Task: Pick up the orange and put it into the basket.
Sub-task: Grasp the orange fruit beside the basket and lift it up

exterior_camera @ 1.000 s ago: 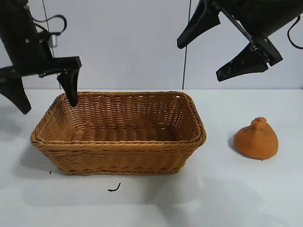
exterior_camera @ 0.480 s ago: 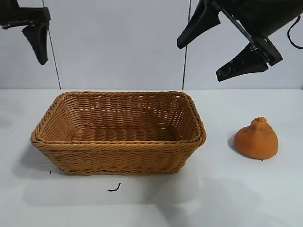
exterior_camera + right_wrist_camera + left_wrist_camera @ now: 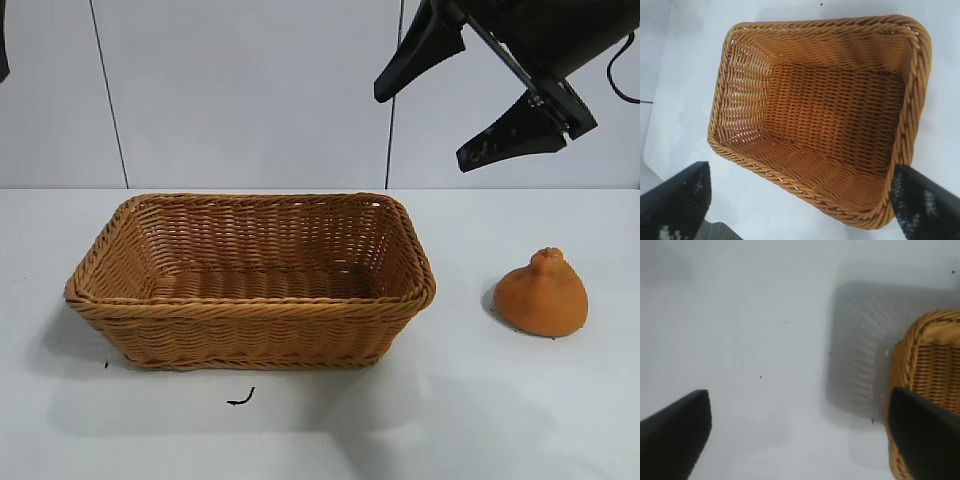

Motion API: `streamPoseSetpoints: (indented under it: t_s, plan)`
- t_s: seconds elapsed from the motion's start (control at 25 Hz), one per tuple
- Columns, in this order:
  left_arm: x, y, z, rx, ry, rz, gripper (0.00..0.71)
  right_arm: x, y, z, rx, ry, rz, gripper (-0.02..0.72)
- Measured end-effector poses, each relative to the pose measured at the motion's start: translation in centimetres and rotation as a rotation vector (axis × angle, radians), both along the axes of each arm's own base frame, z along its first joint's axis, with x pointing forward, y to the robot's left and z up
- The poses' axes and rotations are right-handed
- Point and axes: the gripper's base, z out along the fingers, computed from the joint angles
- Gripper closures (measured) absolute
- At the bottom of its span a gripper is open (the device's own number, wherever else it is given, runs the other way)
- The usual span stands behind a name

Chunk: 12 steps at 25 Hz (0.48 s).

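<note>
Left gripper [image 3: 797, 435] is out of the exterior view apart from a sliver at the top left corner; its wrist view shows its jaws wide apart above bare white table [image 3: 300, 440], basket corner at the frame edge. Wicker basket [image 3: 250, 310] sits left of centre on the table, nothing in it. Small dark scrap [image 3: 241, 398] lies just in front of the basket. Right gripper [image 3: 455, 105] hangs high above the basket's right end, jaws spread wide, holding nothing. Orange [image 3: 541, 293] rests on the table right of the basket, apart from it, knob up.
</note>
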Motion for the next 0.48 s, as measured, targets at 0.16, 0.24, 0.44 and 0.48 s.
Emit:
streamPoseSetpoints:
  t_s: [0.16, 0.24, 0.44, 0.48]
  plan:
    - [-3.2, 0.0, 4.7, -0.008, -0.127, -0.001, 0.018, 0.0, 0.0, 0.0, 0.0, 0.0, 0.0, 0.008]
    - [-5.6, 0.1, 6.9, -0.009, -0.191, -0.002, 0.018, 0.0, 0.0, 0.0, 0.0, 0.0, 0.0, 0.008]
    - [-12.6, 0.2, 9.0, -0.011, -0.261, -0.002, 0.018, 0.0, 0.0, 0.0, 0.0, 0.0, 0.0, 0.008]
    - [-14.1, 0.2, 8.8, -0.011, -0.264, -0.002, 0.018, 0.0, 0.0, 0.0, 0.0, 0.0, 0.0, 0.008]
